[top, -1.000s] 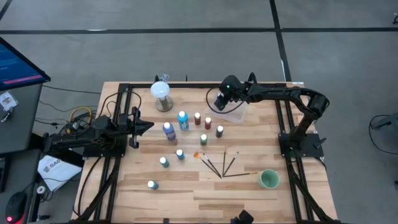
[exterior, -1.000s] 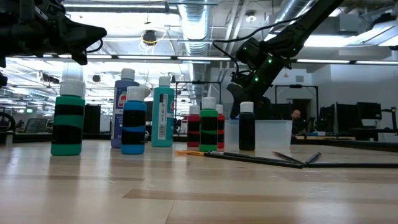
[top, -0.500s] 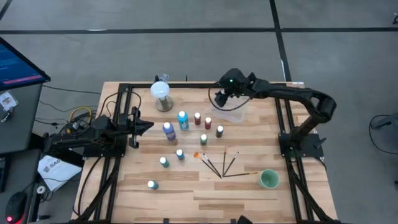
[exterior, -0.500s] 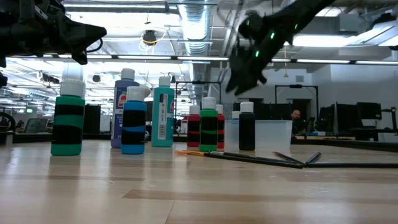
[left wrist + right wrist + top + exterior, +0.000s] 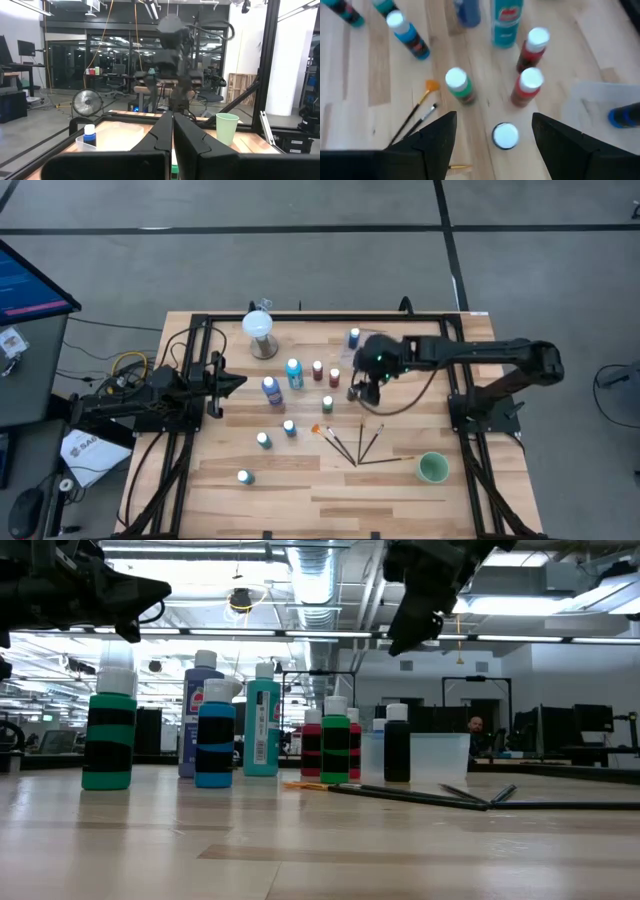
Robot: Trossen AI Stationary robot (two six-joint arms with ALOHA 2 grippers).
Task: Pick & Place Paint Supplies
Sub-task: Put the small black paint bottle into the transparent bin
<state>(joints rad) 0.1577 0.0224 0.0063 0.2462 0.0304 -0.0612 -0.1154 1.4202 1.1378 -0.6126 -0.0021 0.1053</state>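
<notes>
Several white-capped paint bottles (image 5: 294, 372) stand upright mid-table, and thin dark paintbrushes (image 5: 352, 442) lie flat nearer the front, one orange-tipped (image 5: 431, 86). My right gripper (image 5: 495, 137) hangs open above the table. Straight below it, clear of its fingers, stands a dark bottle (image 5: 506, 135), also seen in the high view (image 5: 353, 390). A blue bottle (image 5: 354, 338) stands in the clear container (image 5: 385, 358). My left gripper (image 5: 172, 142) waits shut at the table's left (image 5: 236, 380), holding nothing.
A white globe on a round base (image 5: 259, 330) stands at the far left of the bottles. A green cup (image 5: 432, 468) stands near the front right. Black frame rails (image 5: 200, 370) run along the table's sides. Bare wood lies toward the near edge.
My right gripper has risen from the clear container at the far side. It has swung toward the near edge and now hangs over the dark bottle, tipped more steeply down. The blue bottle now shows standing in the container.
</notes>
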